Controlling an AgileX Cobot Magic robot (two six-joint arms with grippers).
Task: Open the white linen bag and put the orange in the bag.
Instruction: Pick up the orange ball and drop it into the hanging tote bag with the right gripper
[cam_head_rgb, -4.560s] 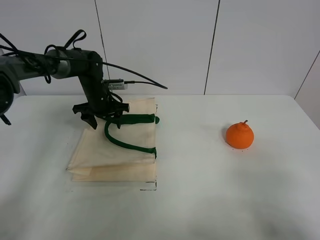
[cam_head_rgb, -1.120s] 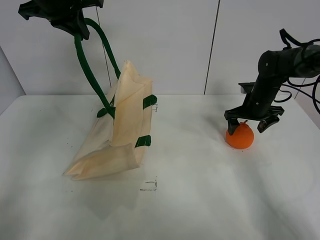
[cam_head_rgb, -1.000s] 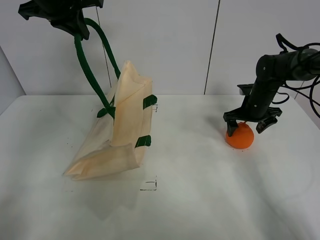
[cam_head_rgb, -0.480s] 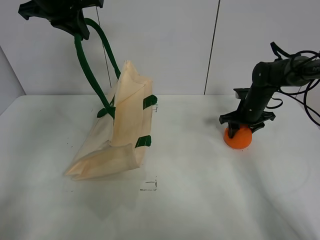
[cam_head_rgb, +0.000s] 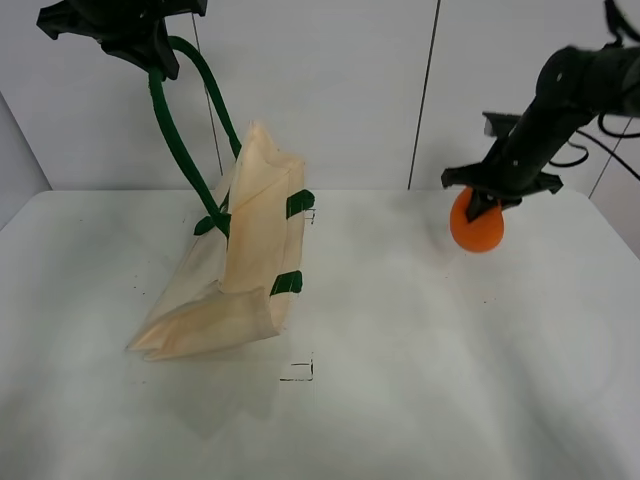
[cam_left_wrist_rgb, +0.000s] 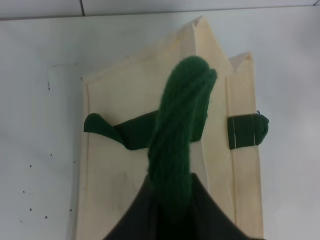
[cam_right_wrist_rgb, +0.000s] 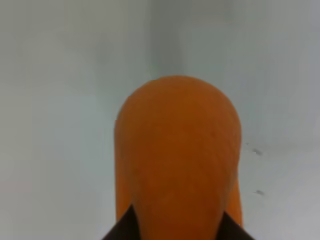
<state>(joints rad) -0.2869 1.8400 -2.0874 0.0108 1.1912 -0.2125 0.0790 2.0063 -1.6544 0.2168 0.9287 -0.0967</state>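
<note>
The white linen bag (cam_head_rgb: 245, 255) stands half-raised on the table, its lower end resting on the surface. My left gripper (cam_head_rgb: 150, 45) is high at the top left, shut on the bag's dark green strap handle (cam_head_rgb: 185, 150). In the left wrist view the strap (cam_left_wrist_rgb: 177, 140) runs up between the fingers, with the bag (cam_left_wrist_rgb: 125, 165) below. My right gripper (cam_head_rgb: 483, 200) is shut on the orange (cam_head_rgb: 477, 227) and holds it in the air above the table's right side. The orange (cam_right_wrist_rgb: 177, 160) fills the right wrist view.
The white table (cam_head_rgb: 400, 380) spreads in front of a white panelled wall (cam_head_rgb: 350, 90). A small black mark (cam_head_rgb: 298, 372) lies on the table in front of the bag. Cables (cam_head_rgb: 610, 120) trail from the right arm.
My right gripper came down over the orange, closed on it and lifted it off the table. The left gripper closed on the bag's strap and raised the bag by it.
</note>
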